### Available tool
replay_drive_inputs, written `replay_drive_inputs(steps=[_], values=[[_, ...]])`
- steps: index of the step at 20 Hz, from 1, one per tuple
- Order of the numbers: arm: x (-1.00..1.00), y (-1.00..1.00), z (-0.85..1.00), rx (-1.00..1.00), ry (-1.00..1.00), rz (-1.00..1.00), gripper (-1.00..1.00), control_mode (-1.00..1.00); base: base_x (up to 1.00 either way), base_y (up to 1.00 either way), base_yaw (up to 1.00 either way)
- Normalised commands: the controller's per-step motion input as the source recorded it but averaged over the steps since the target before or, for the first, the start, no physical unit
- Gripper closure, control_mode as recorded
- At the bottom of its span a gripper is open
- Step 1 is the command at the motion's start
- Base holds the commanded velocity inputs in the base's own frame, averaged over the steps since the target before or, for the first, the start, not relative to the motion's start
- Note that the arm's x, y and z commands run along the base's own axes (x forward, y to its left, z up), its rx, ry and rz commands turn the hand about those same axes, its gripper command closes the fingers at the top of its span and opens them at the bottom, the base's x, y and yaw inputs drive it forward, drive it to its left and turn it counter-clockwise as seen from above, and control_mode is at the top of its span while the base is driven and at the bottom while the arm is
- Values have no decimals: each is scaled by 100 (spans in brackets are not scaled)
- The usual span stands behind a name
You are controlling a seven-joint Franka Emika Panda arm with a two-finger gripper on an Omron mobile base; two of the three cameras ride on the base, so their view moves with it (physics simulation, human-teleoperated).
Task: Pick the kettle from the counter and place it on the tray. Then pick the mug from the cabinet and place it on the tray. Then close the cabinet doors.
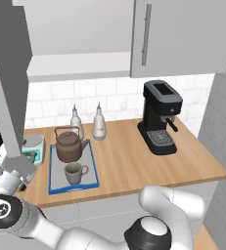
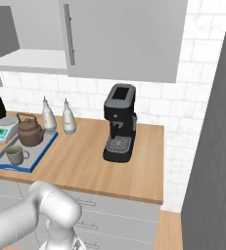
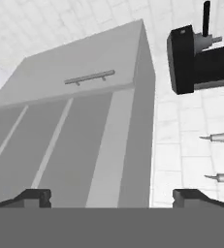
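Note:
The dark-brown kettle (image 1: 69,144) (image 2: 30,131) stands on the back half of the blue-rimmed tray (image 1: 51,168) (image 2: 37,157). In front of it on the same tray is the grey-brown mug (image 1: 74,172) (image 2: 16,155). The cabinet's left door (image 1: 9,83) hangs open and is seen edge-on. Its right door (image 1: 178,34) (image 2: 124,39) (image 3: 79,68) is shut. My gripper (image 1: 11,163) (image 3: 114,196) hovers by the lower edge of the open door. In the rolled hand view its fingertips (image 3: 33,196) stand wide apart and open, with nothing between them.
A white kitchen scale (image 1: 33,145) (image 2: 2,129) lies left of the tray. Two pale bottles (image 1: 99,122) (image 2: 68,119) stand behind the tray. A black coffee machine (image 1: 161,117) (image 2: 120,127) (image 3: 200,58) occupies the counter's (image 1: 129,166) right part, with a grey wall beyond.

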Motion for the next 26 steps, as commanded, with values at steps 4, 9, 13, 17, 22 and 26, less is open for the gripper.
replay_drive_inputs(steps=[4, 9, 13, 17, 22, 26], values=[[20, 58, -28, -24, 41, 0, -100, -100, 0, 0, 0], [12, 57, -15, -18, 34, 0, -100, -100, 0, 0, 0], [1, 61, 1, -12, 27, 0, -100, -100, 0, 0, 0], [0, 47, 23, -5, 20, 0, -100, -100, 0, 0, 0], [-14, 15, 42, -1, 8, 0, -100, -100, 0, 0, 0], [-33, -5, 51, 0, 0, -2, -100, -100, 0, 0, 0]])
